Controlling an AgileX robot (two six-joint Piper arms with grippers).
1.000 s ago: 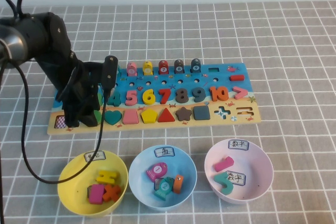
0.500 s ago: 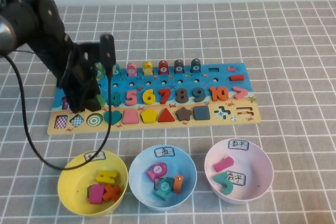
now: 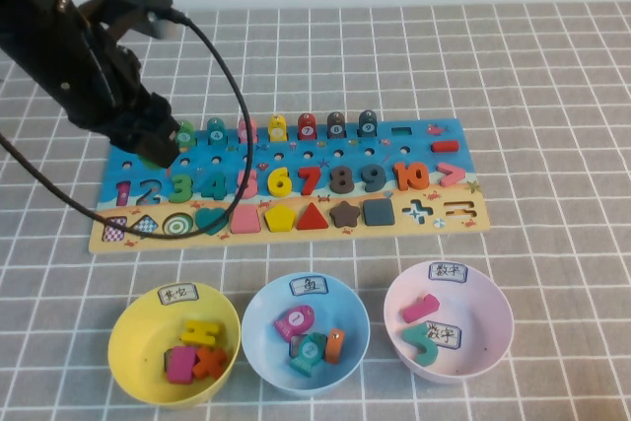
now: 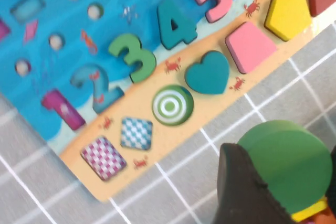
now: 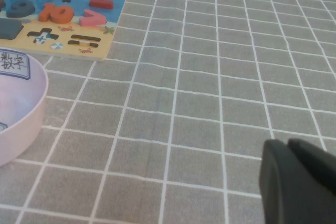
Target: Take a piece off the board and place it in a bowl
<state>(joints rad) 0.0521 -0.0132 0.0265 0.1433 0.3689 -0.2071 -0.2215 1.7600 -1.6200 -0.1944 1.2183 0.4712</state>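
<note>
My left gripper [image 3: 158, 145] is raised above the left end of the board [image 3: 473, 219] and is shut on the green round piece [image 4: 286, 163], which shows between its fingers in the left wrist view; in the high view the arm hides all but a bit of the piece. The round slot [image 3: 178, 225] with green and white rings lies bare on the tan strip, next to the teal heart [image 3: 211, 220]. The yellow bowl [image 3: 128, 352] stands in front of the board at the left and holds a few pieces. My right gripper [image 5: 299, 182] is shut and empty over bare tablecloth, out of the high view.
A light-blue bowl [image 3: 261, 342] and a pink bowl [image 3: 493, 337] with pieces stand right of the yellow one. The left arm's cable [image 3: 237, 96] loops over the board's left half. Grey gridded cloth stretches to the right of the board.
My left arm has risen and swung back and to the left, lifting the green piece off the board. The ringed round slot is now uncovered.
</note>
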